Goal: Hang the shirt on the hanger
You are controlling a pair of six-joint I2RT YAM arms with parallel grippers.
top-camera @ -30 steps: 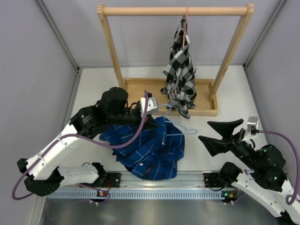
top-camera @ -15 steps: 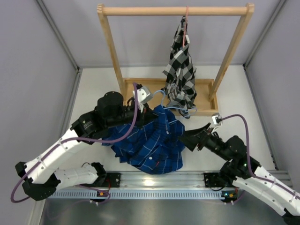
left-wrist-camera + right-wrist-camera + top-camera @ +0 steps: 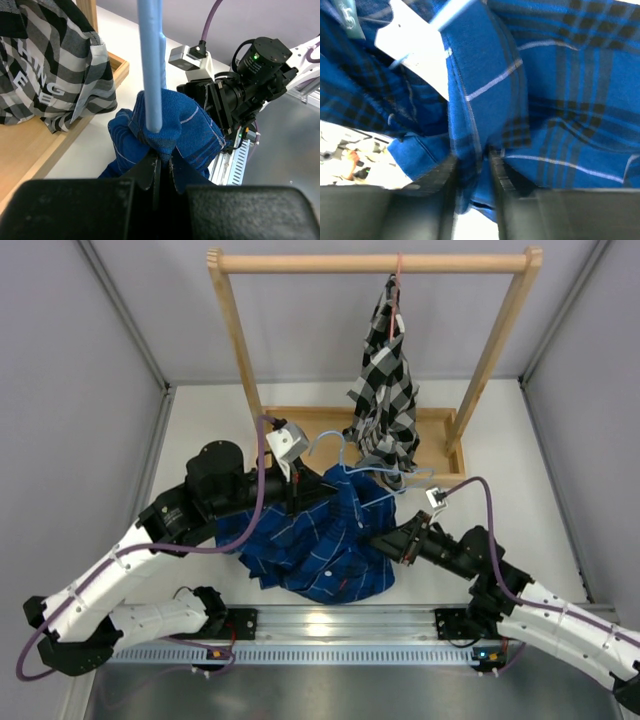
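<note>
The shirt [image 3: 320, 540] is sagging off the hanger [image 3: 335, 445] toward the worktop [image 3: 520, 490], looking light and floppy. Left fingers [image 3: 147, 172] are clamping hanger plus cloth, right fingers [image 3: 440, 177] are pinching a fold. I'd be grabbing the collar seam.

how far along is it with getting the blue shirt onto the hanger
Done so far: the hanger runs into a bunch of the shirt. In hand: the left fingers are shut on that bunch, and the right fingers pinch a fold of it. Left: the shirt is crumpled, not spread over the hanger's shoulders, so most of the job remains.
</note>
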